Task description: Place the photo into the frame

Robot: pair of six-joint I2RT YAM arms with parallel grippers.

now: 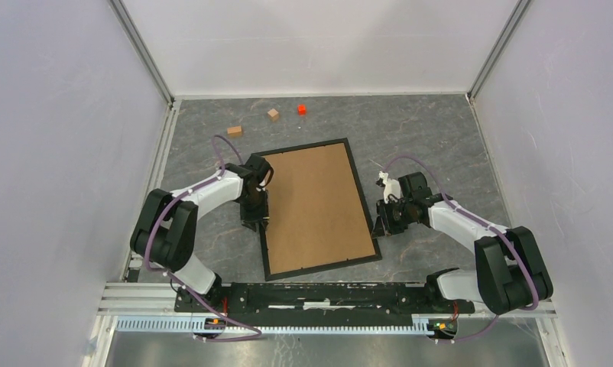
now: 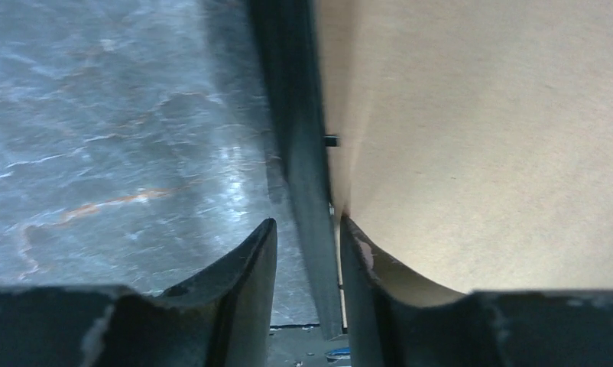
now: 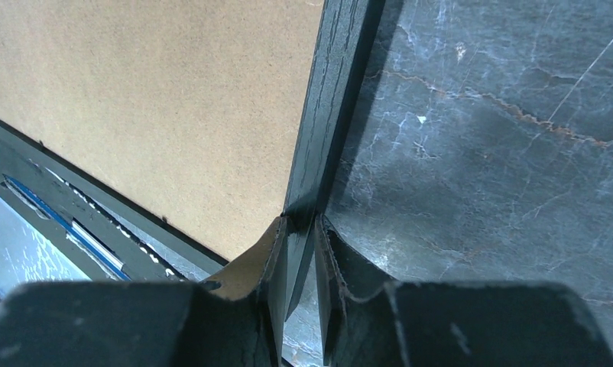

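Observation:
The black frame (image 1: 364,200) lies flat on the grey table with a brown backing board (image 1: 315,206) filling it. The photo is hidden. My left gripper (image 1: 255,222) straddles the frame's left rail (image 2: 300,153). Its jaws are open, with table showing between the left finger (image 2: 250,260) and the rail. The right finger rests at the board's edge (image 2: 479,138). My right gripper (image 1: 380,225) is at the frame's right rail (image 3: 330,115), near the lower corner. In the right wrist view this gripper (image 3: 300,222) is shut on the rail.
Two small wooden blocks (image 1: 235,131) (image 1: 273,114) and a red block (image 1: 301,109) lie at the back of the table. White walls close in the sides and back. A metal rail (image 1: 326,294) with the arm bases runs along the near edge.

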